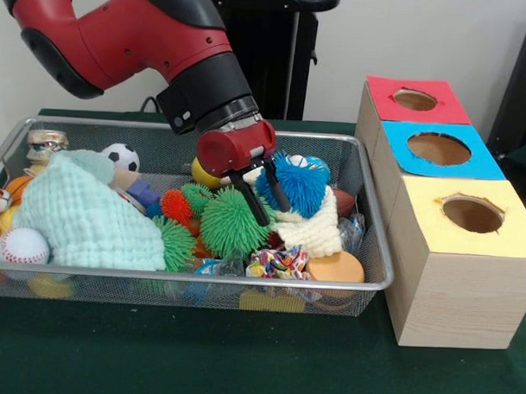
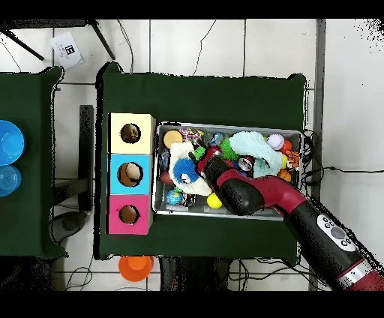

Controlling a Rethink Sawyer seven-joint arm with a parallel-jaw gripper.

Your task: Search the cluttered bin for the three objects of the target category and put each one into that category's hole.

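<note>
Front view: claw (image 1: 265, 197) spread open, holding nothing, fingers reaching between the green spiky ball (image 1: 229, 222) and blue spiky ball (image 1: 296, 186) in the bin (image 1: 375, 253). Judging from the overhead view, the holes already hold something; how many remain is unclear.

The arm (image 2: 255, 193) hides the pincer in the overhead view.

Bright, even indoor light (soft shadows, slight blur)

arm (image 1: 122, 32) showing glossy red shells with black joint bands | wrist carrying a rounded red housing | hand (image 1: 267, 197) wearing two slim black fingers (image 1: 252, 203)
</note>
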